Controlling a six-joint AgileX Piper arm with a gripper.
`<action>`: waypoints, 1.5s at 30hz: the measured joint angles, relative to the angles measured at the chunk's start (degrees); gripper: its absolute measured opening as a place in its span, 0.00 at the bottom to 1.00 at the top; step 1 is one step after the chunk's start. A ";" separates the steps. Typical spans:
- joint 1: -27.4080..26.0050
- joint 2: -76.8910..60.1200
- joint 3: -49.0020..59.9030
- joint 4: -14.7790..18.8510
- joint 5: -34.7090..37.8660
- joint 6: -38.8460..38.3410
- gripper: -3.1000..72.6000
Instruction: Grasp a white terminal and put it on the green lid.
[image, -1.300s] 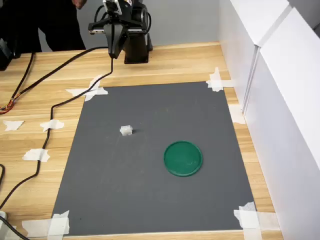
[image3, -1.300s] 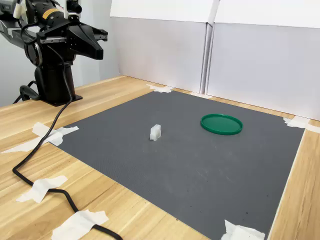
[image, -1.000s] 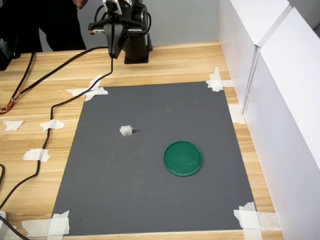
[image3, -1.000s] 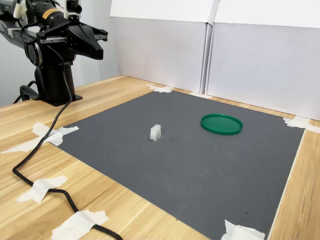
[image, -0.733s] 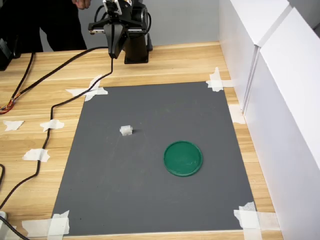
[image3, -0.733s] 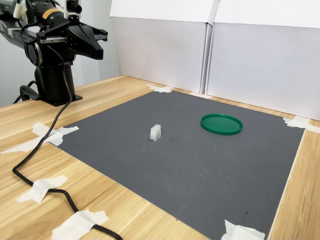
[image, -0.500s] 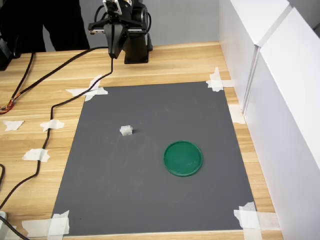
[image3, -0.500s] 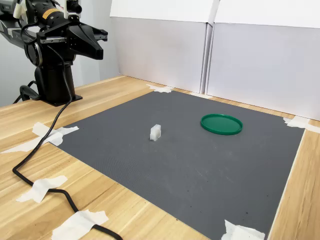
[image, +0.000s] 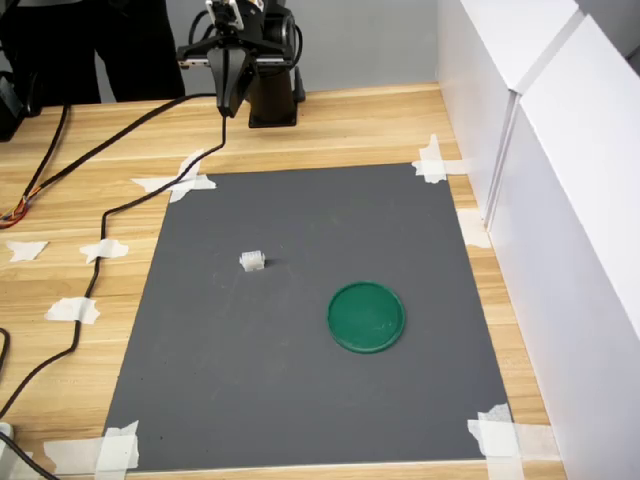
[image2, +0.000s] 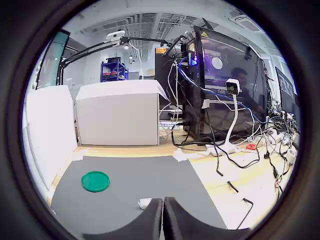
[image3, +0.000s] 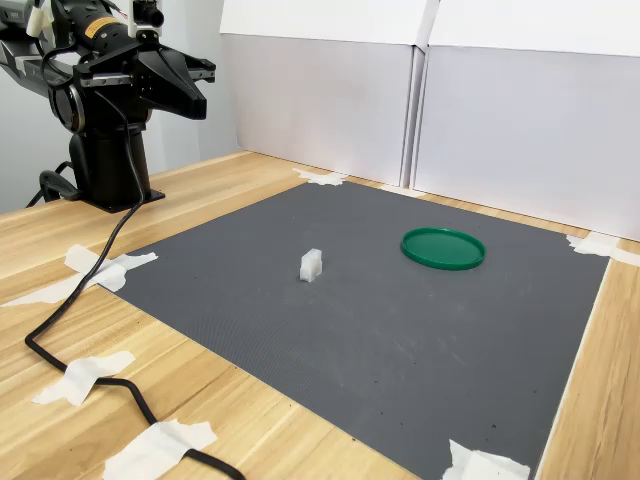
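Wooden desk (image: 350, 125) carries everything. White panels (image: 560, 150) wall off the first exterior view's right side; in the second exterior view they stand along the back (image3: 500, 110). A dark grey mat (image: 310, 330) lies flat on the desk, corners held by white tape scraps (image: 432, 160); also seen in the second exterior view (image3: 380, 330) and the wrist view (image2: 130, 185).

Black arm base (image: 270, 95) stands on the desk past the mat's far edge in the first exterior view; in the second exterior view it is at far left (image3: 105, 160). A black cable (image: 100, 215) runs from the arm across the desk, off the mat, on the first exterior view's left. A person in dark clothes (image: 90, 45) stands behind the desk.

End effector (image: 227, 95) hangs in the air near the base, well apart from both task things; the second exterior view shows it (image3: 195, 88) raised, pointing over the mat. In the wrist view its fingers (image2: 152, 220) are pressed together, nothing between them.

Green lid (image: 366, 316) lies flat on the mat, toward the first exterior view's right; also seen in the second exterior view (image3: 443, 248) and the wrist view (image2: 95, 181).

White terminal (image: 252, 262) sits on the bare mat, well apart from the lid, on the lid's left in both exterior views (image3: 311, 265). Small in the wrist view (image2: 144, 203).
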 joint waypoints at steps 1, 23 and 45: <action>0.00 0.00 0.00 0.00 0.00 0.00 0.02; 0.00 14.32 -14.14 -0.82 10.62 -0.40 0.02; -5.14 53.11 -48.20 4.77 51.41 -17.58 0.14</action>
